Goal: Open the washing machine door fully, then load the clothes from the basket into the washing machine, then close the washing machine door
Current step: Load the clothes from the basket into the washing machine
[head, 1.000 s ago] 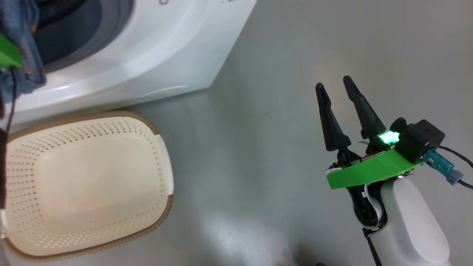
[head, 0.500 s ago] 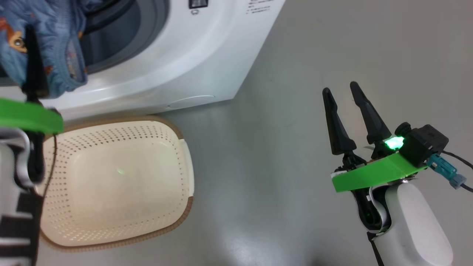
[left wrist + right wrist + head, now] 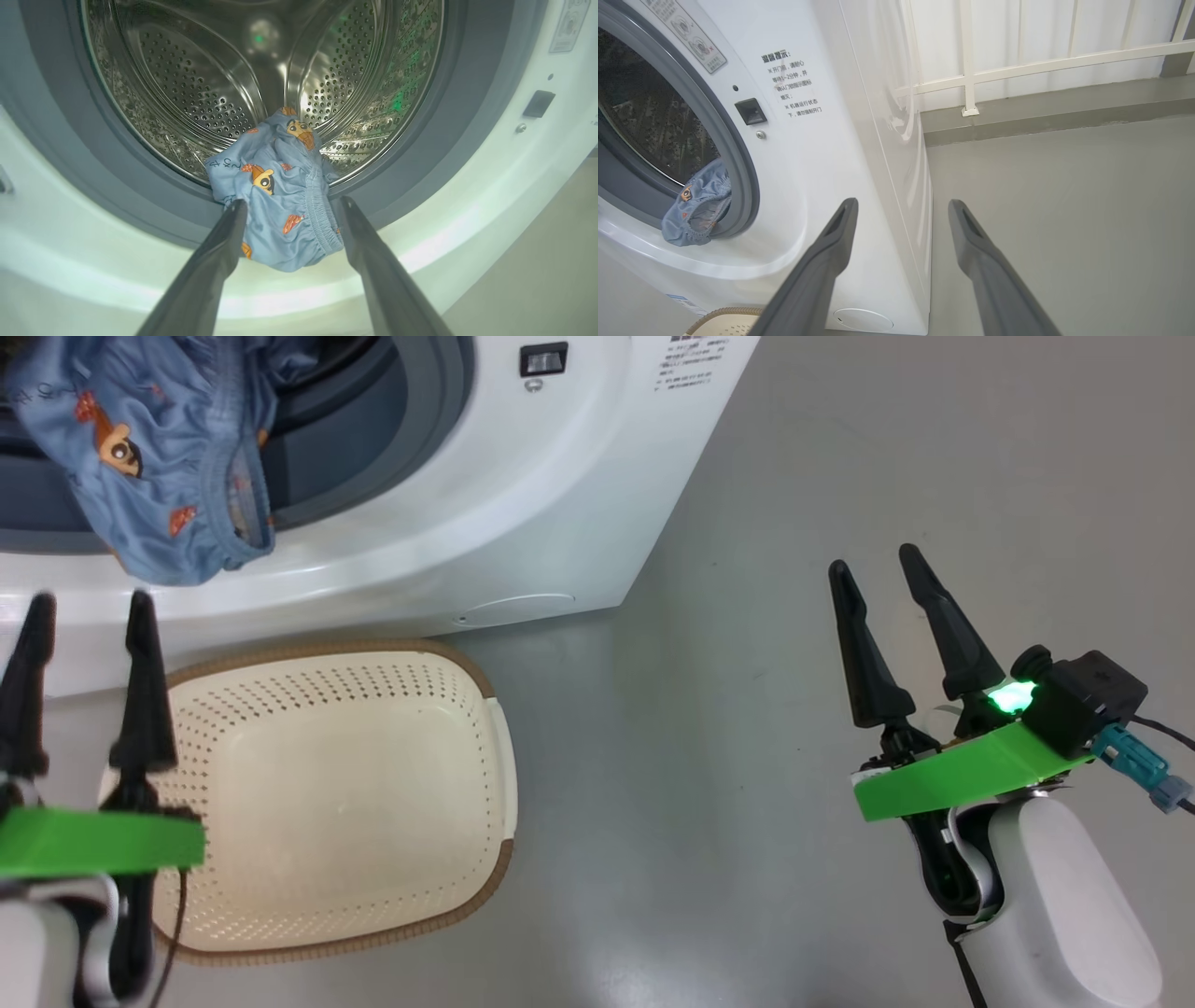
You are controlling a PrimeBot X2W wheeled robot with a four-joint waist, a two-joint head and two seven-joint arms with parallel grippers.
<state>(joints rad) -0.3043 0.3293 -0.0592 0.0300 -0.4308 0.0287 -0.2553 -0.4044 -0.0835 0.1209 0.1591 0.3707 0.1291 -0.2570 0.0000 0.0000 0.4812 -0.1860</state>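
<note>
Blue cloth first: found the clothes (image 3: 159,476) slumped over the grey seal (image 3: 439,420) of the washing machine (image 3: 523,504), partly inside the steel drum (image 3: 187,93), partly hanging down the white front. Saw the basket (image 3: 345,784) on the floor (image 3: 747,523) just before it. Found left fingers (image 3: 145,691) spread wide, gripping nothing, by the basket's left edge; right fingers (image 3: 864,663) equally wide, bare, over the floor.

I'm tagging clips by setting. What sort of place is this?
Probably a home laundry area, perhaps a utility balcony. A white front-loading washing machine stands on a bare grey floor, a perforated laundry basket sits in front of it, and a white railing lines the far edge.
</note>
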